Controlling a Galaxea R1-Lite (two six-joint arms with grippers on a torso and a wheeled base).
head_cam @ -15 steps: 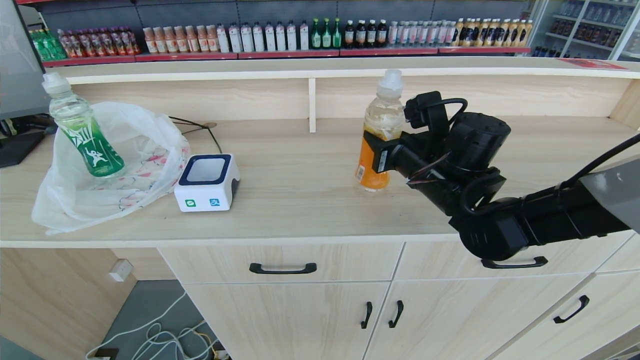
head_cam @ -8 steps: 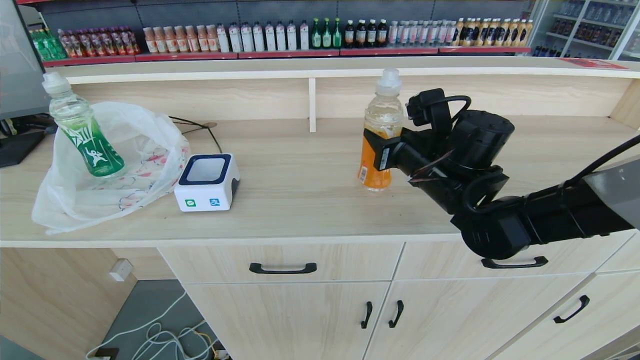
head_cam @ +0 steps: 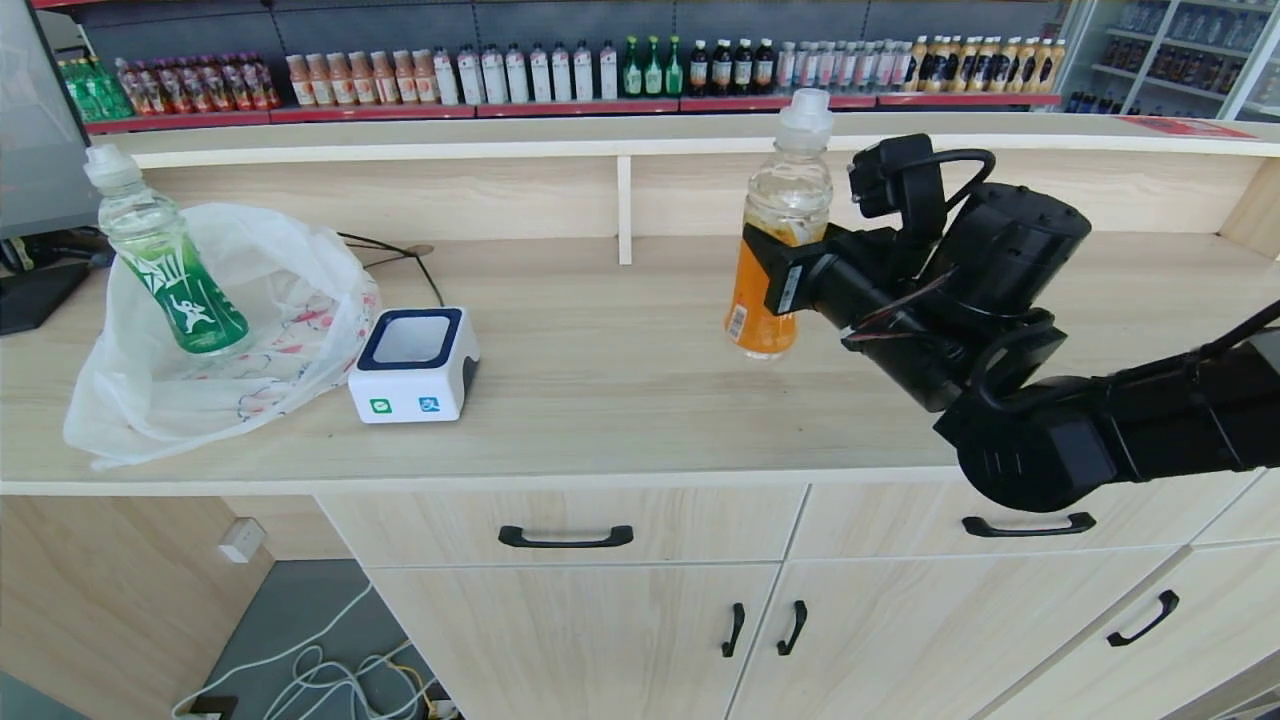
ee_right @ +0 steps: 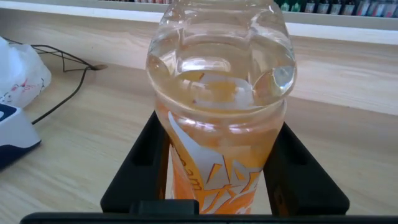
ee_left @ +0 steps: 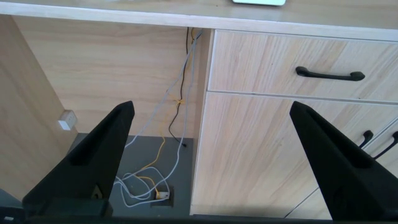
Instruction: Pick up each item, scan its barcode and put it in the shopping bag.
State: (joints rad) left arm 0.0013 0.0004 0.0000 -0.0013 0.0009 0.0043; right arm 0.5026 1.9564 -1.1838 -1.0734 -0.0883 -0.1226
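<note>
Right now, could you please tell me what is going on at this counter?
The right gripper is shut on the orange bottle and has just raised it, upright, off the counter. The scanner sits further to the robot's left, beside the bag, where a green bottle already stands. The left gripper hangs open above counter height, in front of the cabinet.
</note>
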